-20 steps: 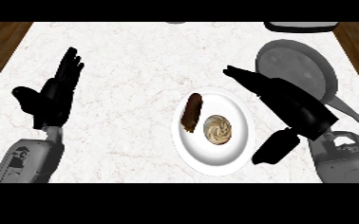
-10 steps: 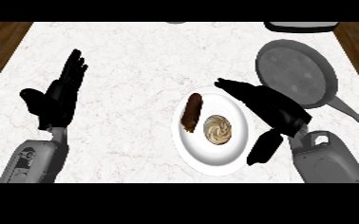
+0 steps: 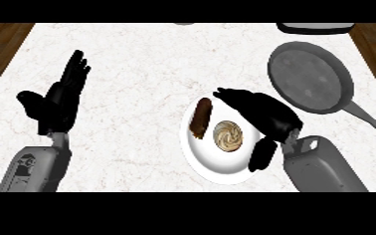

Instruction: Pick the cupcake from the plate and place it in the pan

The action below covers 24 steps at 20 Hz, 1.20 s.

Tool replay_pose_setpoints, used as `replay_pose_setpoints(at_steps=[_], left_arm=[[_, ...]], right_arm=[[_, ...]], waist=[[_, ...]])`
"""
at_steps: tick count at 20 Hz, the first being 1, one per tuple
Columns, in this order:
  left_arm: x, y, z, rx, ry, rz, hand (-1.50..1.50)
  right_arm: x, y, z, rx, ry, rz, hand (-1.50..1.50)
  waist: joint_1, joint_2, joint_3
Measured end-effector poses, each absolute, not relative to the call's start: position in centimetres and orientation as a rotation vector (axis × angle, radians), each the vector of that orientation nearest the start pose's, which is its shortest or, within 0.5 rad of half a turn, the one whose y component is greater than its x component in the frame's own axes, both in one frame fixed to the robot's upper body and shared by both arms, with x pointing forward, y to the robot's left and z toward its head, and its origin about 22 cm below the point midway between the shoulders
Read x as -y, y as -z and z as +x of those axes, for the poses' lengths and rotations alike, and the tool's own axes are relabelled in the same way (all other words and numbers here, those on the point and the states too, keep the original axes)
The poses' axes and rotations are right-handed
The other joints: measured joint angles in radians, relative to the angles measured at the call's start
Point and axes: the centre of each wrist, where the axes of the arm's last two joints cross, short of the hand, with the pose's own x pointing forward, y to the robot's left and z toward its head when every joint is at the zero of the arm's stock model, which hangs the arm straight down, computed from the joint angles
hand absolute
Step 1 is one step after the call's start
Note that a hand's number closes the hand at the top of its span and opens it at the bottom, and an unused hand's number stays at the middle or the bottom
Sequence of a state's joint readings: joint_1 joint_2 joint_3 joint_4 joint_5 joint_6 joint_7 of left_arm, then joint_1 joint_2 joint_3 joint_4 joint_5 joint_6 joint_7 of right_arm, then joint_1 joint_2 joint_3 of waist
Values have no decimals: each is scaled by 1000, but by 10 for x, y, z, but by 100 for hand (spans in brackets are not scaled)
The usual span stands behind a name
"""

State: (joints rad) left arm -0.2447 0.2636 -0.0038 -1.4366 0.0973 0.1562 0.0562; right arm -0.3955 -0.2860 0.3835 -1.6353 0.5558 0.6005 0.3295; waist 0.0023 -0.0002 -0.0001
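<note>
Head view, one frame.

Nearest, lower left: grey left forearm (image 3: 35, 167) comes up from the lower edge. Its black left hand (image 3: 58, 102) stands over the white marbled surface (image 3: 147, 69) near the left side, fingers straight and up, thumb spread to the left, holding nothing. Well apart from the plate.

Nearest, lower right: grey right forearm (image 3: 323, 164) comes in from the lower edge.

Round white plate (image 3: 220, 168) lies right of centre on the surface. On it are two things:
- a cupcake with a swirled cream-and-brown top (image 3: 228, 134), upright, at about the plate's middle;
- a long dark-brown pastry stick (image 3: 200, 118), lying just left of the cupcake near the plate's far-left rim; contact between the two cannot be told.

Black right hand (image 3: 268, 114) is over the plate's right and far side. Fingers are spread out straight toward the upper left, passing just beyond the cupcake, tips near the stick's far end. The thumb (image 3: 262, 155) hangs apart over the plate's right rim. The hand is not closed on anything, and the cupcake sits in the gap between fingers and thumb. Touch cannot be told.

Further, right: a round grey metal pan (image 3: 308, 77), its handle (image 3: 360, 112) running toward the lower right. It is near the right hand, apart from the plate.

Far edge: a light grey object with a dark rim, cut off by the view. Brown wood strips (image 3: 11, 40) flank the surface.
</note>
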Motion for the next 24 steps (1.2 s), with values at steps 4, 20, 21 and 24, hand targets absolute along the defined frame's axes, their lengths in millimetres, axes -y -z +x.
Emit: replay_pose_setpoints(at_steps=[4, 20, 21, 24], left_arm=[[-270, -46, 299, 1619, 48, 202, 0], [-269, -52, 298, 1616, 48, 200, 0], [-269, -51, 301, 1612, 48, 204, 0], [-271, -52, 304, 1616, 48, 199, 0]], right_arm=[[155, -97, 298, 1210, -1529, -373, -150], [132, -60, 305, 1090, -1620, -418, -150], [132, -61, 305, 1087, -1625, -422, -150], [131, -52, 303, 1066, -1635, -420, -150]], waist=[[1, 0, 0], [1, 0, 0], [0, 0, 0], [-1, 0, 0]])
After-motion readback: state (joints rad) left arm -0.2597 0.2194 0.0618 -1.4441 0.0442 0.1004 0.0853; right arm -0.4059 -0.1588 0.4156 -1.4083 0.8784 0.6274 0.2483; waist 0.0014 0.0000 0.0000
